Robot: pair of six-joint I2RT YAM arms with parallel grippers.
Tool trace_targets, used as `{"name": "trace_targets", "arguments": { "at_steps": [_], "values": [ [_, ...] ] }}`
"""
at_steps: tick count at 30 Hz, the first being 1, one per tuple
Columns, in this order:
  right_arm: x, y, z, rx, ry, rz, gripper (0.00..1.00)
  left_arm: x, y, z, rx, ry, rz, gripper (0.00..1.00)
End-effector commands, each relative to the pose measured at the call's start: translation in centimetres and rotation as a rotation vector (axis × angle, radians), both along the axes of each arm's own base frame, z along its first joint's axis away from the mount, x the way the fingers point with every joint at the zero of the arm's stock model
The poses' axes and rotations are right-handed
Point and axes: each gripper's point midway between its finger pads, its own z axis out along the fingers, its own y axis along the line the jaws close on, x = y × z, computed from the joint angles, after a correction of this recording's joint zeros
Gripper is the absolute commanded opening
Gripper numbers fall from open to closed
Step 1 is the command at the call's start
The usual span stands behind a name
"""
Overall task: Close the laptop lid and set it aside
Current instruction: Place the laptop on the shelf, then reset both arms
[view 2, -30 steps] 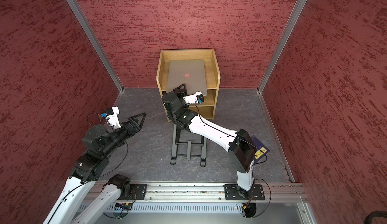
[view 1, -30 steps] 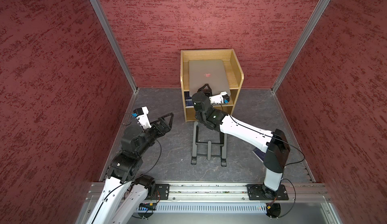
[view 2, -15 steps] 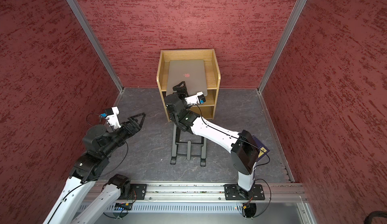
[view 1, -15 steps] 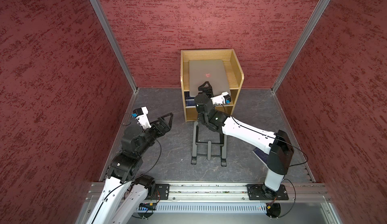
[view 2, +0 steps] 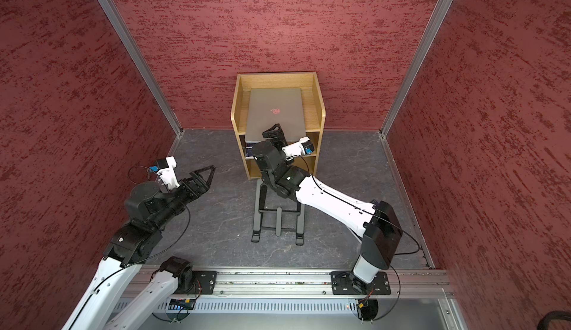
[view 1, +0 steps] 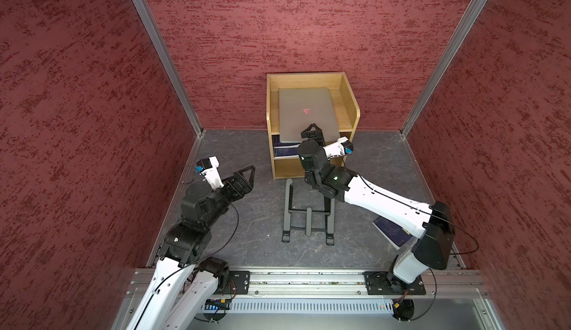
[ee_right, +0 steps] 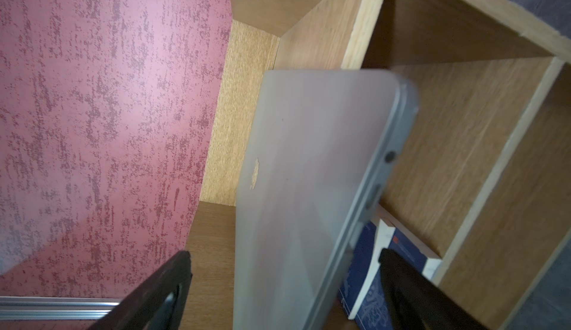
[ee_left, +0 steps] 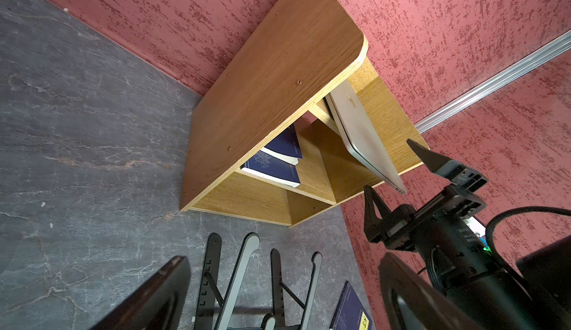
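One laptop, one shelf unit, one stand, three books. The laptop lies on top of the shelf unit, lid shut, logo up. Its long axis runs from the robot toward the back wall, and a short edge with ports pokes out past the front. The right gripper is right there, jaws wide, straddling that near edge with a gap on both sides. The left gripper hangs over the floor left of the stand, also wide, nothing in it. Two books overlap in the compartment under the top; the third book lies on the floor beneath the right arm.
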Motion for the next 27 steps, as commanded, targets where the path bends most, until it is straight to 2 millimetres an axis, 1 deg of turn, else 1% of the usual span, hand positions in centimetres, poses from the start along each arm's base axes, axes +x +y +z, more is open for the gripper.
{"name": "trace_targets", "arguments": {
  "at_steps": [1,2,4,6,7,9,11,14,16,18,22,23,25,27],
  "values": [
    [-1.4,-0.5,-2.2,-0.068,0.105,0.059,0.98,0.4,0.5,0.8,0.016,-0.016,0.029,0.99],
    [-1.7,-0.6,-2.5,-0.084,0.117,0.076,0.98,0.6,0.4,0.8,0.010,-0.014,0.028,0.99],
    [-2.8,-1.2,-3.9,-0.106,0.151,0.123,0.98,1.2,0.2,0.7,0.006,-0.013,0.025,1.00],
    [-4.0,-2.1,-4.5,-0.116,0.155,0.159,0.98,1.7,0.2,0.6,0.012,-0.012,0.032,1.00],
    [-4.7,-2.8,-4.5,-0.126,0.151,0.179,0.98,1.9,0.3,0.6,0.023,-0.012,0.038,1.00],
    [-6.1,-4.1,-5.6,-0.156,0.169,0.212,0.98,2.3,0.5,0.5,0.053,-0.013,0.050,1.00],
    [-7.5,-5.4,-6.0,-0.201,0.170,0.253,0.98,2.6,0.9,0.3,0.085,-0.017,0.070,1.00],
    [-9.8,-7.8,-6.0,-0.314,0.158,0.316,0.98,3.0,1.4,-0.2,0.132,-0.019,0.098,1.00],
    [-11.3,-10.3,-6.1,-0.403,0.157,0.313,0.98,3.4,2.0,-0.9,0.171,-0.015,0.127,1.00],
    [-12.6,-13.3,-6.4,-0.496,0.157,0.269,0.98,3.9,2.4,-1.3,0.207,-0.020,0.145,1.00],
    [-14.9,-19.8,-6.4,-0.596,0.148,0.078,0.99,5.2,3.1,-2.4,0.292,-0.009,0.181,1.00],
    [-15.2,-20.8,-6.1,-0.657,0.132,0.047,0.98,5.6,3.4,-2.8,0.313,0.005,0.199,1.00],
    [-15.4,-21.9,-4.8,-0.817,0.101,0.002,0.98,6.5,4.0,-3.7,0.351,0.029,0.230,1.00],
    [-15.5,-23.0,-4.4,-0.939,0.125,-0.065,0.99,7.3,4.6,-4.5,0.388,0.049,0.261,1.00]
  ]
}}
